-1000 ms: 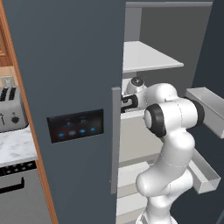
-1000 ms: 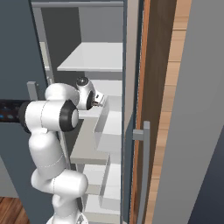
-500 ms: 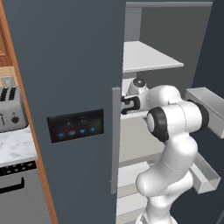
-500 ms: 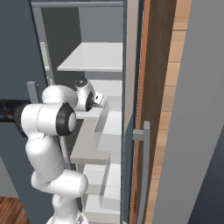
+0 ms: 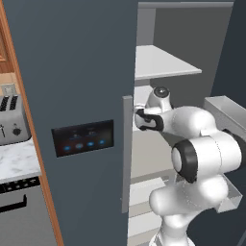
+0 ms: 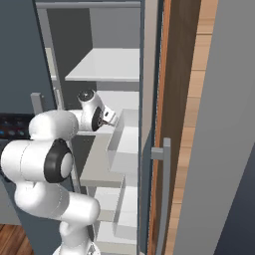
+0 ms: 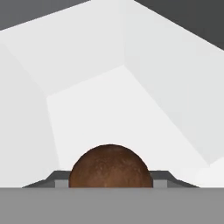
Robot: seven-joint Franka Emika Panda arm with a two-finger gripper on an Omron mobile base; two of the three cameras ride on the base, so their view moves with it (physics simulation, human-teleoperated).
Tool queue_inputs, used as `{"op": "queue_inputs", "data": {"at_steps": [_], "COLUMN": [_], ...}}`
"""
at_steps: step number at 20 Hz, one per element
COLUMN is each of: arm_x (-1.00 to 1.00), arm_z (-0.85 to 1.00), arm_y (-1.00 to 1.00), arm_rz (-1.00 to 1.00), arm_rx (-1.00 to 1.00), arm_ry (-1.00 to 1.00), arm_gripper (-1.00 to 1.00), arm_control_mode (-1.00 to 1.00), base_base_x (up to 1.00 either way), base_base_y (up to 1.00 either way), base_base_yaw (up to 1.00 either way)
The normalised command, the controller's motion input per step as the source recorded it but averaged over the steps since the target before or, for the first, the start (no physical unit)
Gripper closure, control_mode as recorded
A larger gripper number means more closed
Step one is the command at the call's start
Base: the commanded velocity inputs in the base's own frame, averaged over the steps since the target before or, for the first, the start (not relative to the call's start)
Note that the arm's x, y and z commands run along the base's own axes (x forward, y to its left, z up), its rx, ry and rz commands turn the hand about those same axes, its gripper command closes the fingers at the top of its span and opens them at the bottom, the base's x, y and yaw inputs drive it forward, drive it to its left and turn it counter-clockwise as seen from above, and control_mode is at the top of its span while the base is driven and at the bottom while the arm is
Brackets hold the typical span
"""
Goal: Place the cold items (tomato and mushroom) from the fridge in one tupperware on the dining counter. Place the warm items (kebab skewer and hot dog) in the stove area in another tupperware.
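Note:
In the hand view the mushroom (image 7: 109,166), a brown rounded lump, sits tight between the two grey fingertips (image 7: 59,178) of my gripper (image 7: 109,180), which is shut on it. White fridge walls and a white shelf floor lie behind it. In the base views the arm reaches into the open fridge (image 5: 72,72) at mid height, under a white shelf (image 6: 104,64), and the gripper (image 6: 110,118) points inward. The tomato, tupperware, dining counter, kebab skewer and hot dog are out of view.
The dark fridge door with its panel of blue lights (image 5: 82,138) and grey handle (image 5: 127,153) stands close on the arm's left. Grey door bins (image 6: 124,144) lie to its right. A toaster (image 5: 9,117) sits on a marble worktop at far left.
The arm's elbow has drawn back toward the cameras and dropped lower and the hand has shifted slightly inside the fridge. The gripper's hold looks the same.

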Motion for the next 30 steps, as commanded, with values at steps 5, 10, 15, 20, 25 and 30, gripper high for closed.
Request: {"op": "queue_inputs", "data": {"at_steps": [5, 10, 15, 20, 25, 30], "arm_x": [-0.85, -1.00, -1.00, -1.00, -0.99, -0.67], "arm_z": [0.38, 0.58, 0.35, 0.04, 0.05, 0.10], "arm_y": [0.00, -0.01, 0.00, 0.09, 0.38, 0.30], "arm_rz": [-0.13, -0.09, 0.00, 0.03, 0.17, 0.34], "arm_rx": [0.00, 0.07, 0.08, 0.06, -0.01, -0.14], "arm_ry": [0.11, 0.16, 0.07, 0.00, 0.02, 0.13], "arm_gripper": [1.00, 1.00, 1.00, 1.00, 1.00, 1.00], "arm_control_mode": [-1.00, -1.00, -1.00, -1.00, -1.00, -1.00], "base_base_x": [0.00, 0.00, 0.00, 0.00, 0.00, 0.00], "base_base_y": [0.00, 0.00, 0.00, 0.00, 0.00, 0.00], "base_base_yaw": [0.00, 0.00, 0.00, 0.00, 0.00, 0.00]}}
